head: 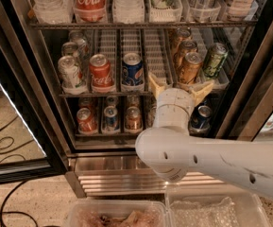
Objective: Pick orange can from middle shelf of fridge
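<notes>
The fridge (249, 79) stands open in front of me. Its middle shelf (112, 92) is a wire rack with white slotted lane trays. The front orange can (190, 68) stands at the right of that shelf, with two more orange cans behind it. My gripper (179, 85) is open, its two yellowish fingers spread just in front of and below the orange can, apart from it. The white arm (211, 157) fills the lower right.
On the middle shelf stand a red Coca-Cola can (100, 72), a blue can (132, 70), a pale can (68, 73) and a green can (214, 59). Bottles stand above, more cans below. Clear plastic bins (122, 216) lie at the bottom edge. Cables (4, 141) lie on the floor at left.
</notes>
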